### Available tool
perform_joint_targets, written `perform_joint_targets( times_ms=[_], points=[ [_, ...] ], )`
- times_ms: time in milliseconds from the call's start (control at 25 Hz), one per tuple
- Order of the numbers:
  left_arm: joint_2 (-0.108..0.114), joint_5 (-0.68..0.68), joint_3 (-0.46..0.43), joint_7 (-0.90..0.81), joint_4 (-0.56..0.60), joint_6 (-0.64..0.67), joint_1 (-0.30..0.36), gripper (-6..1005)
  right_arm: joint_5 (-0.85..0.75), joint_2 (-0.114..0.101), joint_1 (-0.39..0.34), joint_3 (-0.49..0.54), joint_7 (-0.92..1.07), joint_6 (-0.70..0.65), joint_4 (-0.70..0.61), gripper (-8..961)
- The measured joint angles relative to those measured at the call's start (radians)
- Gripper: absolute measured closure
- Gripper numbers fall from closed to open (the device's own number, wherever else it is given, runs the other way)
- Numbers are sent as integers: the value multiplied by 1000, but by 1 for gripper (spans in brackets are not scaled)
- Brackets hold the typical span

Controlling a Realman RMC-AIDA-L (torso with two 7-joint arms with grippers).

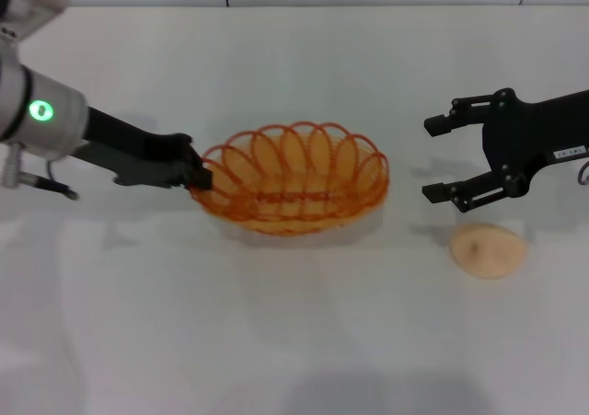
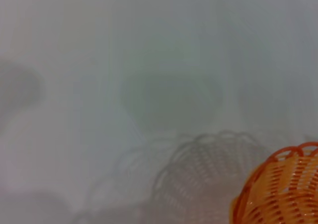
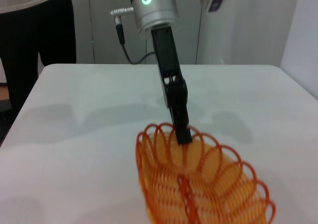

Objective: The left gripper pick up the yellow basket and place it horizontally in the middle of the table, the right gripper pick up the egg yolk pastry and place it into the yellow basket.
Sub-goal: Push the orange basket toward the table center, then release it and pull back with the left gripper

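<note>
Presently, from where I stand, 4 items on the white surface (image 1: 304, 341), listed left to right.

Item 1: the left hand (image 1: 195, 174). Black, reaching in from the left side, pressed together on 1 loop of the basket's left-end rim. The right wrist view shows its fingers pinching that rim from above.

Item 2: the yellow basket (image 1: 294, 180). Oval wire piece, lying lengthwise across the middle of the surface, empty inside. It casts a shadow that looks offset from its base, so it may be slightly lifted; I cannot say for sure. Risk: held by a single end loop, it could swing or tip when released, or the thin wire could snag on the fingers and drag the basket askew as the hand withdraws.

Item 3: the right hand (image 1: 440, 157). Black with a small white label, fingers spread wide, hovering near the basket's right end and just behind the pastry, touching neither.

Item 4: the egg yolk pastry (image 1: 487, 250). Small, pale, domed, resting on the surface well right of the basket. Risk: soft crust, so a hard squeeze might crush it, and a low grip could slip off the dome.
</note>
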Motion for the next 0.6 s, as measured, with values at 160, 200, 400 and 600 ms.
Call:
perform_joint_targets(
  times_ms=[160, 200, 400, 600],
  points=[
    [-2, -38, 160, -98, -19, -67, 3, 888, 0, -4, -5, -1, -4, -6, 0, 105],
    [-2, -40, 192, -120, -20, -77, 3, 884, 0, -5, -7, -2, -6, -9, 0, 105],
    [-5, -41, 262, -190, -21, -104, -7, 865, 0, -9, -9, 0, -11, -20, 0, 105],
    [-6, -71, 271, -221, -29, -142, 2, 845, 0, -14, -15, 0, -14, -24, 0, 105]
  ],
)
